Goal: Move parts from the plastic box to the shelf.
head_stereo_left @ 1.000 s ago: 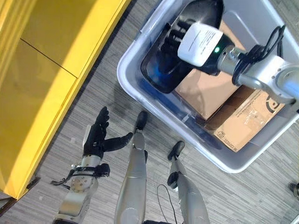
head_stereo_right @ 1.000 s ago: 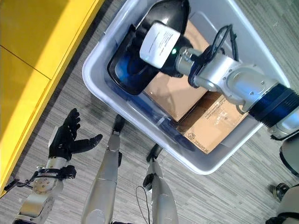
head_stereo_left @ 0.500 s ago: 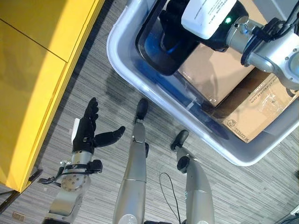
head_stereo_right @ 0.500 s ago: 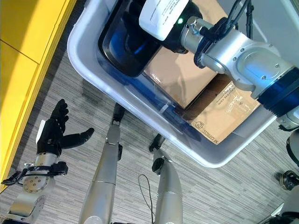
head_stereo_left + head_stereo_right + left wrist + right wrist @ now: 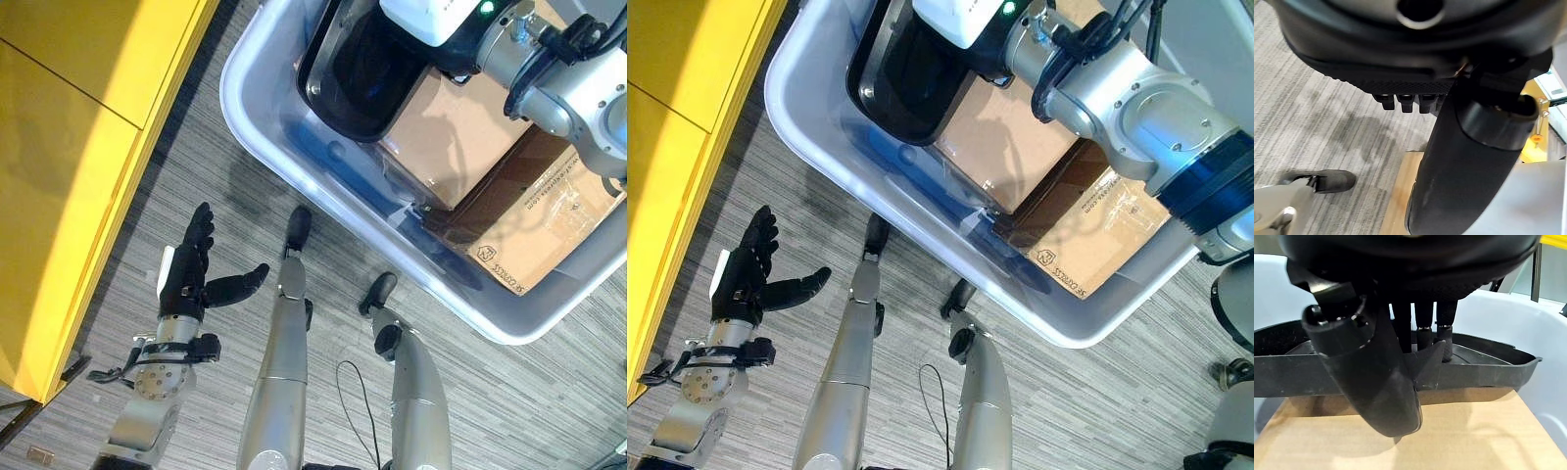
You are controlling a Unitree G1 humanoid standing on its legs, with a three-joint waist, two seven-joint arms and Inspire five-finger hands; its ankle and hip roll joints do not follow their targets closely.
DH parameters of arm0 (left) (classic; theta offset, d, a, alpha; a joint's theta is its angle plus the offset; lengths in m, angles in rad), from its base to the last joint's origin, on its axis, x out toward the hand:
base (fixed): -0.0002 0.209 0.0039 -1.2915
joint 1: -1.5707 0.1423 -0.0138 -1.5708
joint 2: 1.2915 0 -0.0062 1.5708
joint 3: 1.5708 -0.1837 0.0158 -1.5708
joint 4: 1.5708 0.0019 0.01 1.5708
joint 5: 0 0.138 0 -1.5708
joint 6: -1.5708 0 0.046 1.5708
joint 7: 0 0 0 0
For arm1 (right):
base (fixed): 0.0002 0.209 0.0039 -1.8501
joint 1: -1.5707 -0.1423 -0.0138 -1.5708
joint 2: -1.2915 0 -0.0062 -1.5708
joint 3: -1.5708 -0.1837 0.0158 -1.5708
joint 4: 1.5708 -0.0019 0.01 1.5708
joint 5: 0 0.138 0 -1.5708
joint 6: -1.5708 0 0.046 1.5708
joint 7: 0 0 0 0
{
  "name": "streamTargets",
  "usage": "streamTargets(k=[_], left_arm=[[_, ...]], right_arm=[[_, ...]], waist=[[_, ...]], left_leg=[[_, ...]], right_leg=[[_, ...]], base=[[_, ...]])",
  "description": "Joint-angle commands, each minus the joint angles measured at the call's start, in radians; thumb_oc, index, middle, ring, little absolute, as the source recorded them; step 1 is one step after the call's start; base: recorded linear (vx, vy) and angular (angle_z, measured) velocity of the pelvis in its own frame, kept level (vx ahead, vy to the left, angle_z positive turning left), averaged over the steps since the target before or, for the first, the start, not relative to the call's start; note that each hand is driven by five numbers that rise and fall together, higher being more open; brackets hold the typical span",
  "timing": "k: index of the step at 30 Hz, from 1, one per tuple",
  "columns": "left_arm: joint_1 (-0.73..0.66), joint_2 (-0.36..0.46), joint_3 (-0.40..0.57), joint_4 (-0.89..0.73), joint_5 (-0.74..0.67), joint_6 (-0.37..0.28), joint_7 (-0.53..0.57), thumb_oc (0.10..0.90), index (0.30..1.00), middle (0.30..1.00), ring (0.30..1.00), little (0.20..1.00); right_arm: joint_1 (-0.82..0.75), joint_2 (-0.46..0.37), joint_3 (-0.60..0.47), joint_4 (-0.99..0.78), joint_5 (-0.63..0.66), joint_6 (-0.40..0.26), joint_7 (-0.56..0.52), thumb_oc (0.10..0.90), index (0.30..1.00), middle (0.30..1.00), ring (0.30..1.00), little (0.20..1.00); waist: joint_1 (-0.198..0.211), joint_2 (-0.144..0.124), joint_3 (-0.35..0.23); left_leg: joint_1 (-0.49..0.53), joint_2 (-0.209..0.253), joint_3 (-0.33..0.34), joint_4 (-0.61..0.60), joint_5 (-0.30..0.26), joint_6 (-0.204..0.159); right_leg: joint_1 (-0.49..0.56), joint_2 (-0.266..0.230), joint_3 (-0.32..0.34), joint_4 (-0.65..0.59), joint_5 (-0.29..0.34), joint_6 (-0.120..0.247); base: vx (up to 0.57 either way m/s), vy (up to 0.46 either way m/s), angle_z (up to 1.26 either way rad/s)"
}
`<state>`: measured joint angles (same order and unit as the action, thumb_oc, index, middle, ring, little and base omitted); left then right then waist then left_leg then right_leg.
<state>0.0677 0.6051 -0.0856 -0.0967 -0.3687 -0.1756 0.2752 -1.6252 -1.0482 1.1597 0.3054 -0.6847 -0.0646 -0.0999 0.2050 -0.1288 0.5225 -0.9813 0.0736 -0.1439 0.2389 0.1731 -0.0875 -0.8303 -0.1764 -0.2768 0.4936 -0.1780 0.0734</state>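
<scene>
A large black curved part [image 5: 367,83] lies in the grey plastic box [image 5: 257,137], resting partly on a flat cardboard box [image 5: 446,132]. My right hand [image 5: 1371,382] reaches into the box from the right. Its fingers [image 5: 1425,335] hook over the part's rim [image 5: 1488,372] while the thumb presses the near side. My left hand [image 5: 191,276] hovers open over the floor at lower left, palm turned inward, thumb [image 5: 1464,166] spread, holding nothing. The yellow shelf [image 5: 88,147] runs along the left.
A second cardboard box [image 5: 534,230] with print lies in the plastic box's near right corner. Grey striped floor lies between the shelf and the plastic box. Nothing lies on the floor below my left hand.
My right hand has drawn the black part a little toward the far side of the box, tilting its near edge up. The left hand has barely moved. The camera has shifted.
</scene>
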Motion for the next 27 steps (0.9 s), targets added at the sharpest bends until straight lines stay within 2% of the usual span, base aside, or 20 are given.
streamTargets(k=[1,2,3,6,7,10,11,13,14,15,22,23,25,27], left_arm=[[0.006,-0.010,0.006,-0.067,0.018,-0.070,0.007,0.900,1.000,1.000,1.000,1.000],[-0.001,-0.008,0.004,-0.055,0.017,-0.063,-0.003,0.900,1.000,1.000,1.000,1.000],[-0.002,-0.005,0.003,-0.057,0.017,-0.064,-0.003,0.900,1.000,1.000,1.000,1.000],[-0.006,-0.004,0.002,-0.046,0.019,-0.053,-0.020,0.900,1.000,1.000,1.000,1.000],[-0.006,-0.004,0.002,-0.046,0.019,-0.053,-0.020,0.900,1.000,1.000,1.000,1.000],[-0.013,0.002,0.003,-0.032,0.022,-0.043,-0.052,0.900,1.000,1.000,1.000,1.000],[-0.011,-0.004,0.006,-0.024,0.021,-0.035,-0.067,0.900,1.000,1.000,1.000,1.000],[-0.003,0.000,0.008,-0.020,0.028,-0.030,-0.079,0.900,1.000,1.000,1.000,1.000],[0.011,0.000,0.037,-0.018,0.076,-0.024,-0.077,0.900,1.000,1.000,1.000,1.000],[0.014,0.005,0.045,-0.015,0.101,-0.021,-0.076,0.900,1.000,1.000,1.000,1.000],[0.018,0.060,0.107,-0.025,0.282,-0.025,-0.062,0.900,1.000,1.000,1.000,1.000],[0.017,0.063,0.103,-0.026,0.283,-0.025,-0.062,0.900,1.000,1.000,1.000,1.000],[0.016,0.090,0.125,-0.030,0.364,-0.026,-0.053,0.900,1.000,1.000,1.000,1.000],[0.004,0.160,0.139,-0.058,0.490,-0.036,-0.028,0.900,1.000,1.000,1.000,1.000]], right_arm=[[0.116,-0.035,0.015,-0.044,0.033,-0.027,0.032,0.400,0.300,0.300,0.300,0.300],[0.142,-0.051,-0.010,-0.071,0.038,-0.034,0.031,0.400,0.300,0.300,0.300,0.300],[0.147,-0.054,-0.017,-0.074,0.037,-0.033,0.032,0.400,0.300,0.300,0.300,0.300],[0.218,-0.088,-0.072,-0.120,0.047,-0.044,0.037,0.400,0.300,0.300,0.300,0.300],[0.218,-0.088,-0.072,-0.120,0.047,-0.044,0.037,0.400,0.300,0.300,0.300,0.300],[0.310,-0.135,-0.151,-0.184,0.077,-0.066,0.050,0.400,0.300,0.300,0.300,0.300],[0.387,-0.155,-0.220,-0.226,0.123,-0.076,0.064,0.400,0.300,0.300,0.300,0.300],[0.489,-0.168,-0.305,-0.264,0.156,-0.083,0.071,0.400,0.300,0.300,0.300,0.300],[0.650,-0.170,-0.456,-0.308,0.236,-0.089,0.076,0.400,0.300,0.300,0.300,0.300],[0.703,-0.171,-0.517,-0.328,0.281,-0.095,0.073,0.400,0.300,0.300,0.300,0.300],[0.987,-0.150,-0.805,-0.409,0.453,-0.124,0.077,0.400,0.300,0.300,0.300,0.300],[1.003,-0.150,-0.821,-0.415,0.454,-0.123,0.080,0.400,0.300,0.300,0.300,0.300],[1.066,-0.128,-0.895,-0.428,0.514,-0.133,0.073,0.400,0.300,0.300,0.300,0.300],[1.113,-0.104,-0.964,-0.436,0.556,-0.140,0.069,0.400,0.300,0.300,0.300,0.300]], waist=[[0.009,0.011,-0.002],[0.014,0.007,-0.002],[0.019,0.010,-0.002],[0.025,0.004,-0.002],[0.025,0.004,-0.002],[0.039,-0.012,-0.003],[0.035,-0.019,-0.022],[0.039,-0.032,-0.057],[0.029,-0.040,-0.111],[0.024,-0.045,-0.130],[-0.001,-0.079,-0.250],[0.004,-0.081,-0.250],[-0.018,-0.080,-0.301],[-0.026,-0.076,-0.336]], left_leg=[[0.016,0.033,-0.014,0.100,-0.123,-0.033],[0.060,0.036,-0.013,0.081,-0.113,-0.033],[0.048,0.036,-0.008,0.075,-0.088,-0.025],[0.141,0.038,-0.001,0.037,-0.077,-0.027],[0.141,0.038,-0.001,0.037,-0.077,-0.027],[0.272,0.038,0.011,-0.002,-0.072,-0.028],[0.326,0.037,0.020,-0.022,-0.069,-0.028],[0.362,0.035,0.024,-0.039,-0.067,-0.028],[0.408,0.038,0.030,-0.068,-0.058,-0.026],[0.426,0.039,0.033,-0.076,-0.057,-0.025],[0.553,0.062,0.076,-0.147,-0.056,-0.025],[0.552,0.061,0.077,-0.151,-0.049,-0.023],[0.597,0.071,0.097,-0.182,-0.048,-0.023],[0.644,0.077,0.116,-0.221,-0.046,-0.030]], right_leg=[[0.408,0.000,0.000,-0.297,-0.010,0.060],[0.453,0.002,-0.007,-0.324,-0.001,0.063],[0.445,0.002,-0.019,-0.331,0.017,0.063],[0.544,0.000,-0.026,-0.383,0.037,0.071],[0.544,0.000,-0.026,-0.383,0.037,0.071],[0.678,-0.003,-0.037,-0.433,0.058,0.081],[0.737,-0.007,-0.042,-0.459,0.072,0.086],[0.779,-0.010,-0.049,-0.486,0.087,0.092],[0.817,-0.017,-0.055,-0.508,0.112,0.102],[0.829,-0.019,-0.056,-0.516,0.121,0.106],[0.895,-0.035,-0.045,-0.541,0.188,0.133],[0.893,-0.036,-0.044,-0.543,0.193,0.134],[0.906,-0.041,-0.036,-0.551,0.218,0.144],[0.922,-0.048,-0.032,-0.558,0.229,0.153]], base=[[0.01,-0.025,0.05],[-0.05,0.020,0.09],[-0.05,0.025,0.09],[-0.01,0.012,0.02],[0.00,0.000,0.00],[0.06,0.003,0.03],[0.10,0.003,0.00],[0.12,0.021,-0.06],[0.11,0.048,-0.03],[0.11,0.046,-0.02],[0.06,0.020,-0.04],[0.01,0.021,-0.12],[0.05,0.040,-0.19],[0.06,0.054,-0.12]])
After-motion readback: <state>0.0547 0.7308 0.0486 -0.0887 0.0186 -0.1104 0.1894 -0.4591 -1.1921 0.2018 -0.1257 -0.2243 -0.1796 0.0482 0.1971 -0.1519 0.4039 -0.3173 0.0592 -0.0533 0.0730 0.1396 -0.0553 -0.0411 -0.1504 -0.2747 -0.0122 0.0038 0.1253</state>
